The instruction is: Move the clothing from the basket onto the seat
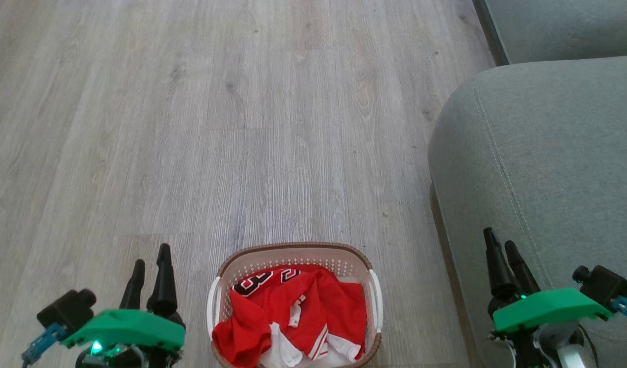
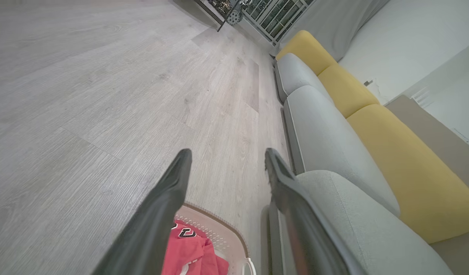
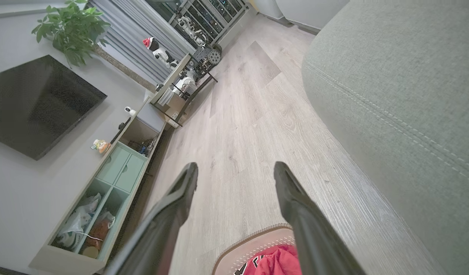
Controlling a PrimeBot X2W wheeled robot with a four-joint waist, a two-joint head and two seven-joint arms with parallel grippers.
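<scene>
The cream basket [image 1: 293,254] with a brown rim stands on the wood floor at the bottom centre of the head view. Crumpled red clothing [image 1: 298,312] with white trim and a black-and-white numeral lies inside it. The grey-green seat [image 1: 543,163] rises just right of the basket. My left gripper [image 1: 151,261] hovers open left of the basket, holding nothing. My right gripper [image 1: 501,241] is open over the seat's front edge, also holding nothing. The left wrist view catches the basket [image 2: 226,236] and clothing [image 2: 188,252] between my fingers [image 2: 173,183]; the right wrist view shows the basket rim [image 3: 253,238] and clothing [image 3: 276,263].
A second grey cushion [image 1: 563,25] lies beyond the seat, with yellow back cushions [image 2: 406,168] along the wall. A low TV cabinet [image 3: 112,183], a dark screen [image 3: 35,103] and a potted plant [image 3: 73,30] line the opposite wall. Open wood floor [image 1: 241,128] stretches ahead.
</scene>
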